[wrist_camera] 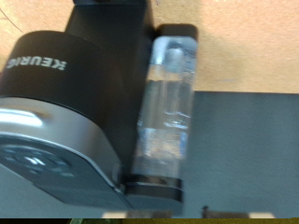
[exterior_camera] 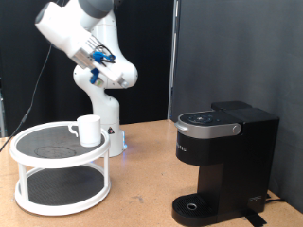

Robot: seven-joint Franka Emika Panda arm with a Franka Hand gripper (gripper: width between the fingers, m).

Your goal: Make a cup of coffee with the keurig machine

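The white mug (exterior_camera: 88, 130) stands upright on the top shelf of a white round two-tier rack (exterior_camera: 60, 167) at the exterior view's left. The black Keurig machine (exterior_camera: 223, 161) stands at the exterior view's right with its lid down and nothing on its round drip base (exterior_camera: 195, 207). My gripper (exterior_camera: 98, 59) is raised high at the top left, above the mug and far from the machine; its fingers are too small to make out there. The wrist view shows the Keurig machine (wrist_camera: 65, 103) and its clear water tank (wrist_camera: 168, 103) from above, with the fingertips just showing at its bottom edge.
The wooden table (exterior_camera: 142, 189) carries the rack and the machine. The robot's white base (exterior_camera: 106, 123) stands just behind the rack. A black curtain forms the background. A dark grey backdrop panel stands behind the machine in the wrist view.
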